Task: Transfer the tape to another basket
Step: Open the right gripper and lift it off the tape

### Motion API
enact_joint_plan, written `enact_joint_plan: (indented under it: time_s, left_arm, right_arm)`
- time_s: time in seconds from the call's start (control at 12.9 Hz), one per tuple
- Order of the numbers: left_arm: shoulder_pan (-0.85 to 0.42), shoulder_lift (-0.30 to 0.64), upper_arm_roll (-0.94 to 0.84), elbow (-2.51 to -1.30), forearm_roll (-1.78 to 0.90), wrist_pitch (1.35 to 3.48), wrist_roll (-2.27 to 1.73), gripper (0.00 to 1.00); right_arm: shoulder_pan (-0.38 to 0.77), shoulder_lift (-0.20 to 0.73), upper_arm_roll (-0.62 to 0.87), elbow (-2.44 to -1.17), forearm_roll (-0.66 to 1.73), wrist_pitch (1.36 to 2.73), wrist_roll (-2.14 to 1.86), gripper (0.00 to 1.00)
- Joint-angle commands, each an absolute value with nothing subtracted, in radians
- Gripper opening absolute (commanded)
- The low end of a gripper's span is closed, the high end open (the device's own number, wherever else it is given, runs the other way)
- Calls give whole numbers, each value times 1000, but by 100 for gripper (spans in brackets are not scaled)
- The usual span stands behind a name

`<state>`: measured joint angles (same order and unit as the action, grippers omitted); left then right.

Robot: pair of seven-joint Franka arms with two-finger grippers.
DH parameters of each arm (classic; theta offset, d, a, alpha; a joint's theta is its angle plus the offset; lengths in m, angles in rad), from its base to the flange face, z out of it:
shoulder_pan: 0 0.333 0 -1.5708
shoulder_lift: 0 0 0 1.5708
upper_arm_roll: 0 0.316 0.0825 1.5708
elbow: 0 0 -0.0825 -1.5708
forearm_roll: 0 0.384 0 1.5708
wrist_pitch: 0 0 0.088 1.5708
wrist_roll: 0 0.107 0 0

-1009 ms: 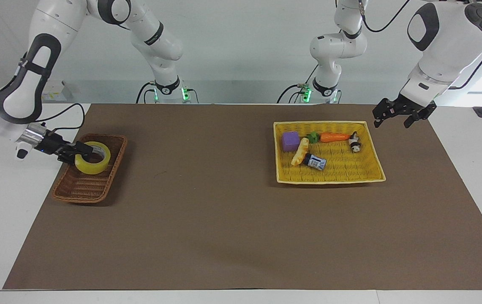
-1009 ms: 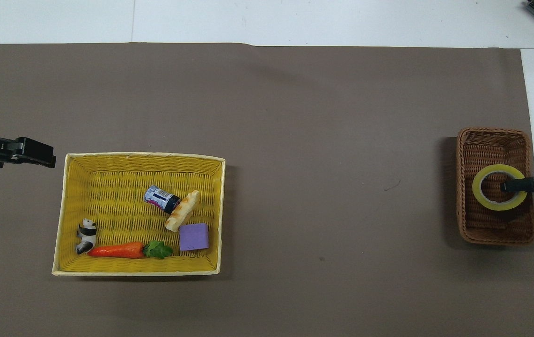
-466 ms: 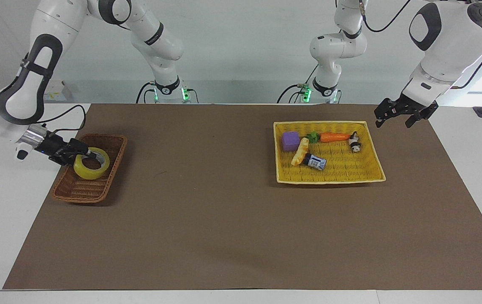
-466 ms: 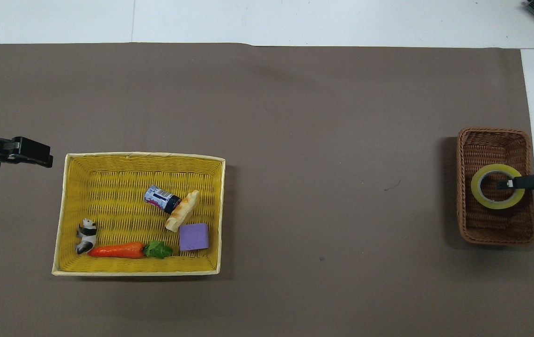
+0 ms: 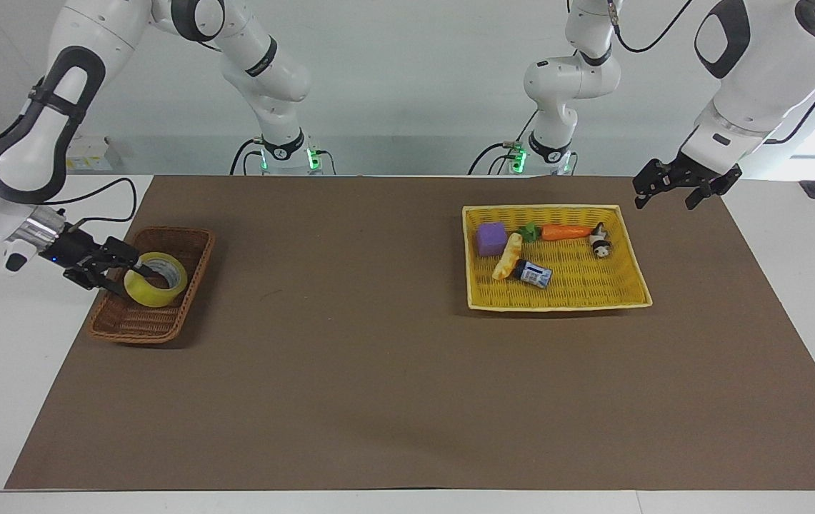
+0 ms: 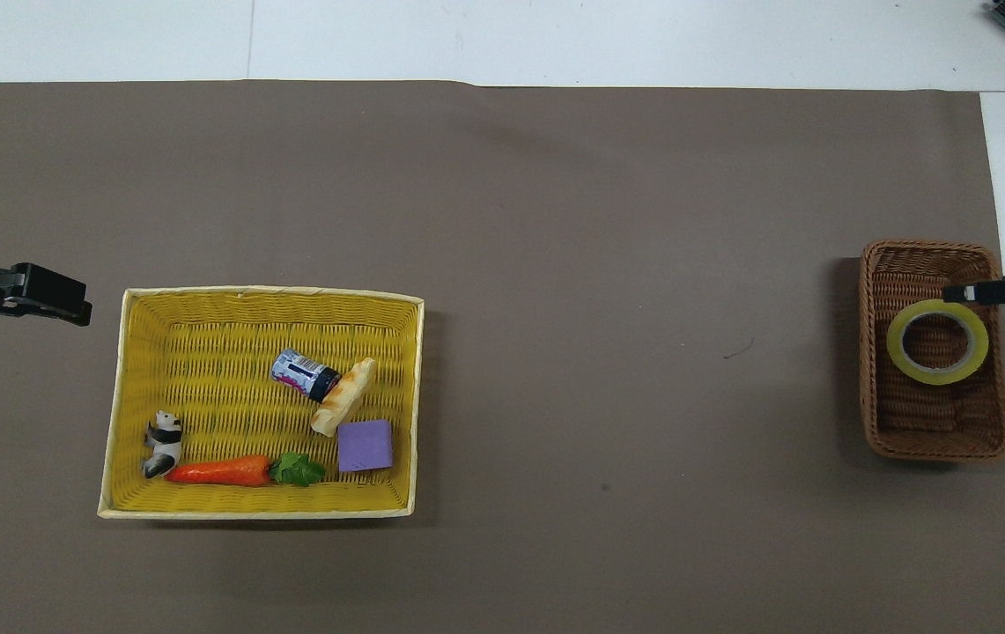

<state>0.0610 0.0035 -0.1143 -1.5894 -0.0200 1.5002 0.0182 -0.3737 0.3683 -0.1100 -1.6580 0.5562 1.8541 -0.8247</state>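
The tape (image 5: 156, 279) lies flat in the brown wicker basket (image 5: 121, 325) as the right gripper (image 5: 120, 272), fingers apart, hangs over its rim, the release seemingly done; next, likely retreat, while the left gripper (image 5: 666, 193) waits open.
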Motion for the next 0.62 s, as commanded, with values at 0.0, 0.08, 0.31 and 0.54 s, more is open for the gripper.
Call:
enact_joint_plan:
  time_s: [0.0,0.08,0.31,0.54]
  left_arm:
    - [3,26,-82,-1528,6,1428,28,100]
    - [-61,25,-19,-1528,14,1428,31,100]
    - [-94,8,29,-1534,0,1447,28,100]
    - [-92,8,41,-1535,0,1447,28,100]
  right_arm:
    - [-296,321,-106,-1635,435,1925,-703,100]
    - [-267,302,-106,-1620,386,1949,-654,100]
    - [-200,301,-106,-1556,263,1956,-582,100]
    - [-114,250,-106,-1557,128,1945,-302,100]
